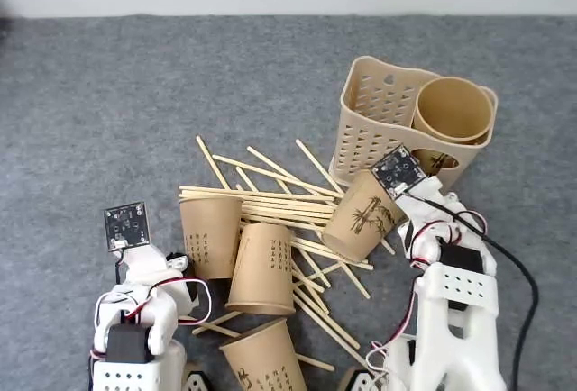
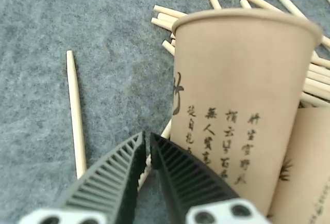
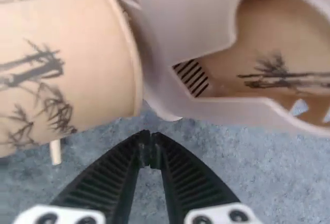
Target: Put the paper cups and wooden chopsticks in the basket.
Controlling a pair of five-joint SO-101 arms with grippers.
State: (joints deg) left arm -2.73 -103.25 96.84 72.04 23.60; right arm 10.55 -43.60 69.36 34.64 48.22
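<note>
The beige slotted basket [image 1: 377,116] stands at the back right with one paper cup [image 1: 451,107] inside it. Another cup [image 1: 363,215] leans against the basket's front. Three more cups lie around the middle and front: one [image 1: 209,233], one [image 1: 263,268] and one [image 1: 266,359]. Wooden chopsticks [image 1: 270,200] are strewn between and under them. My left gripper [image 2: 147,137] is shut and empty, just beside a cup [image 2: 242,105], with a single chopstick [image 2: 75,110] on its other side. My right gripper [image 3: 150,141] is shut and empty, low in front of the basket [image 3: 206,33] and the leaning cup [image 3: 62,64].
Grey carpet [image 1: 135,94] covers the table, with open room at the left and back. The left arm's base [image 1: 135,337] sits at the front left and the right arm's base [image 1: 455,319] at the front right, with a black cable [image 1: 523,283] beside it.
</note>
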